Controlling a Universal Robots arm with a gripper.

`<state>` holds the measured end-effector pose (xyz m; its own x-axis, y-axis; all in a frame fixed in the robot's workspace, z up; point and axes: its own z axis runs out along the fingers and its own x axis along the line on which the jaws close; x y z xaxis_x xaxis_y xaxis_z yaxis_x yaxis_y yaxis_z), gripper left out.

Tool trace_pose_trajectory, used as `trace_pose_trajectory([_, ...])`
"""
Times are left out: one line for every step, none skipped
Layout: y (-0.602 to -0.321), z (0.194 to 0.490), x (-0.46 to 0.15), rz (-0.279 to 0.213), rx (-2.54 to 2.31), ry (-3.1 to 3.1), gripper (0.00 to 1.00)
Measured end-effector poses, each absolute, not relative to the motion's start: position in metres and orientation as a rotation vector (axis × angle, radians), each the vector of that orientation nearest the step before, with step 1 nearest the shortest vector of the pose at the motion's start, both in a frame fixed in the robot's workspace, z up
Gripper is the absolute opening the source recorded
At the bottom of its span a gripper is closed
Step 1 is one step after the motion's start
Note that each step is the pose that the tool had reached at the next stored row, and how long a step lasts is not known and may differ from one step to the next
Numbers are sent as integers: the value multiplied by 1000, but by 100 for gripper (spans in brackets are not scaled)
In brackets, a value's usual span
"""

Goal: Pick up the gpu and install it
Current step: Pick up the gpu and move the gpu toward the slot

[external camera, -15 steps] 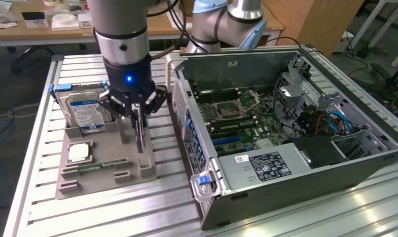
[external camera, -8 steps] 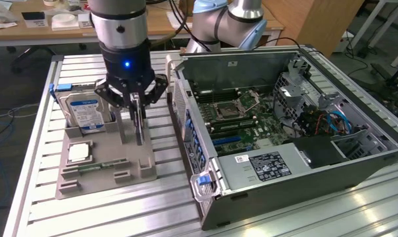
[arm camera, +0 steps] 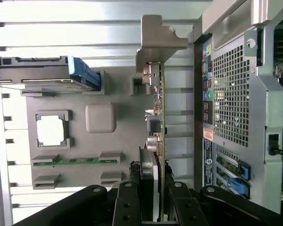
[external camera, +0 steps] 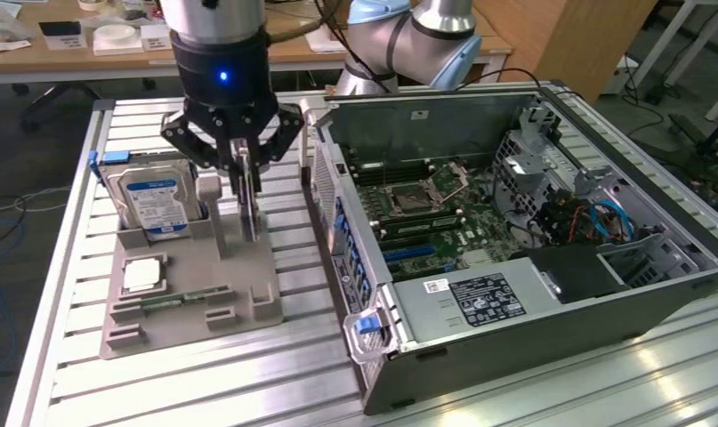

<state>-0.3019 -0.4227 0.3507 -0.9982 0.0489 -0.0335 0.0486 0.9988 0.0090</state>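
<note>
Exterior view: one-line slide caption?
Gripper closed on the upright gpu at the grey parts tray, beside the open PC case.

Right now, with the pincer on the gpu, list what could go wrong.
1. The pincer grips the gpu only along its thin upper edge, so the card might tilt or slip.
2. The hard drive stands close by on the same tray; a sideways swing could knock it.
3. The computer case wall rises right beside the tray and could catch the card's bracket.
</note>
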Motion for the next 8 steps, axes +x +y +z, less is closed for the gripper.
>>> trace_pose_trajectory([-423, 355, -302, 13, 76, 3107, 28])
trace_pose_trajectory([-423, 360, -302, 12, 76, 3107, 28])
trace_pose_trajectory([-423, 365, -302, 13, 76, 3107, 28])
trace_pose_trajectory([-423, 369, -302, 13, 76, 3107, 28])
trace_pose_trajectory([-423, 374, -302, 13, 76, 3107, 28])
trace_pose_trajectory([-423, 378, -302, 13, 76, 3107, 28])
trace_pose_trajectory([-423, 382, -302, 13, 76, 3107, 28])
trace_pose_trajectory([-423, 387, -302, 13, 76, 3107, 28])
